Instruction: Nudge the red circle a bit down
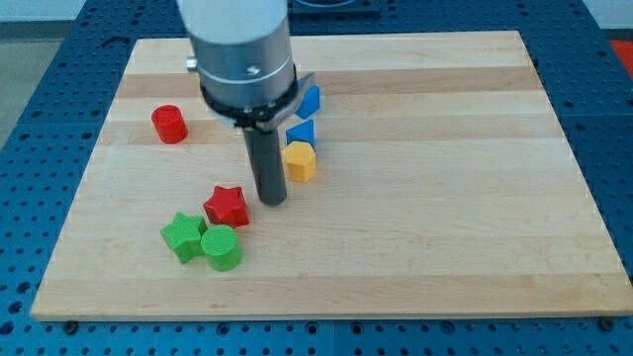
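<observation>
The red circle [169,124] is a short red cylinder at the view's upper left of the wooden board [445,218]. My tip [272,202] is at the end of the dark rod, well to the right of and below the red circle. The tip sits just right of the red star [226,206] and below the yellow hexagon [300,160]. It does not touch the red circle.
A green star [182,235] and a green circle [222,247] lie below the red star. A blue triangle [301,132] and another blue block [310,99] sit above the yellow hexagon, partly hidden by the arm's grey body [242,54].
</observation>
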Controlling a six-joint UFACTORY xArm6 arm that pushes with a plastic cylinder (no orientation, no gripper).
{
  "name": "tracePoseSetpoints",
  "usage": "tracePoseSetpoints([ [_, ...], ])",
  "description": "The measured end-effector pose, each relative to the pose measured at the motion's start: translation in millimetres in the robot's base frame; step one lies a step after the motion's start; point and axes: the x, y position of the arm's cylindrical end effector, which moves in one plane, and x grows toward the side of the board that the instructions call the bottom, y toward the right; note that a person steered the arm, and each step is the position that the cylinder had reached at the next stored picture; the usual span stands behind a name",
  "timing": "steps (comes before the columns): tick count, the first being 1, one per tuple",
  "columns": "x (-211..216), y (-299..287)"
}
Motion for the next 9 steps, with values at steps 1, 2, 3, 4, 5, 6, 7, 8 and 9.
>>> tracePoseSetpoints([
  [1, -49, 0],
  [2, -85, 0],
  [3, -97, -14],
  [4, -117, -33],
  [5, -130, -61],
  [6, -133, -83],
  [7, -133, -102],
  [8, -133, -105],
  [9, -133, -105],
])
